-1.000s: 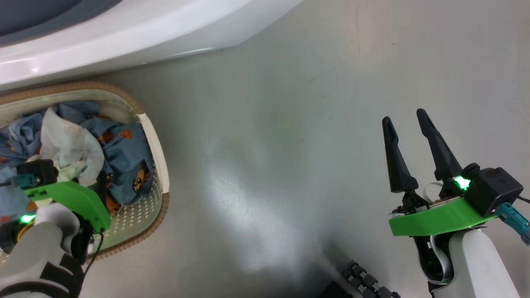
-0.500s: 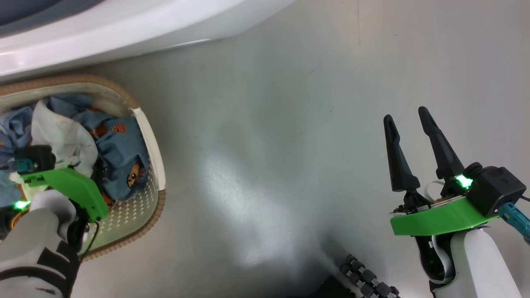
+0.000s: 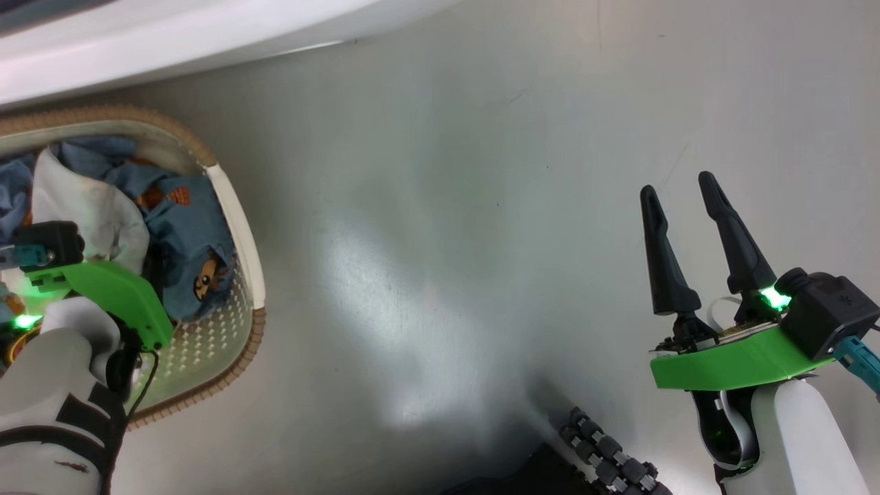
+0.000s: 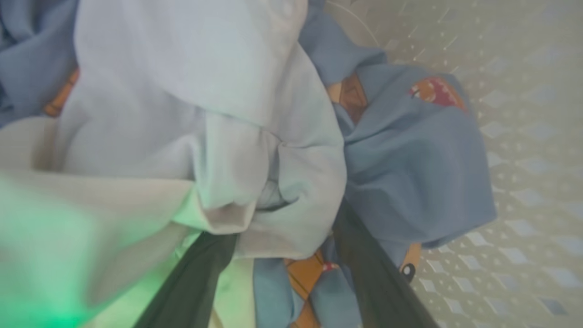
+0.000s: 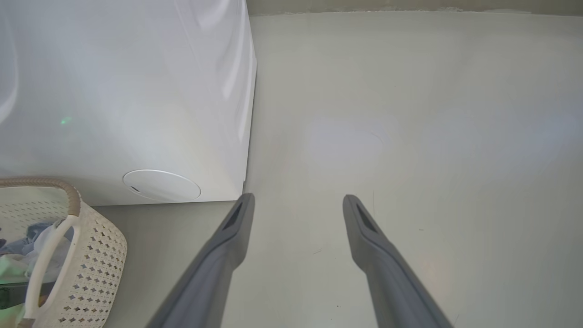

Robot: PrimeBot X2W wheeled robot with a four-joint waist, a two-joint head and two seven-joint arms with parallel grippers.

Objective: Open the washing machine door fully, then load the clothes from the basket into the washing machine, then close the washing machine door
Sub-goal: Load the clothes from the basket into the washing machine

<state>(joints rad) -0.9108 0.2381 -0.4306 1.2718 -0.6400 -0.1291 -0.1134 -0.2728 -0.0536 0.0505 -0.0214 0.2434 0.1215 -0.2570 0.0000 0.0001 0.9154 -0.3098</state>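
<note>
- My left end effector [image 4: 282, 228]: down in the basket [image 3: 256, 330], fingers [image 4: 364, 264] buried among the clothes [image 4: 401, 173]; it is open, holding nothing.
- My right end effector [image 3: 679, 187]: spread, empty, over the floor [image 3: 447, 206], well apart from the basket.

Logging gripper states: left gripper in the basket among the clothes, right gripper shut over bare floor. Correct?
Not shut: the right wrist view shows the right gripper open, fingers apart, over bare floor. The rest holds.
</note>
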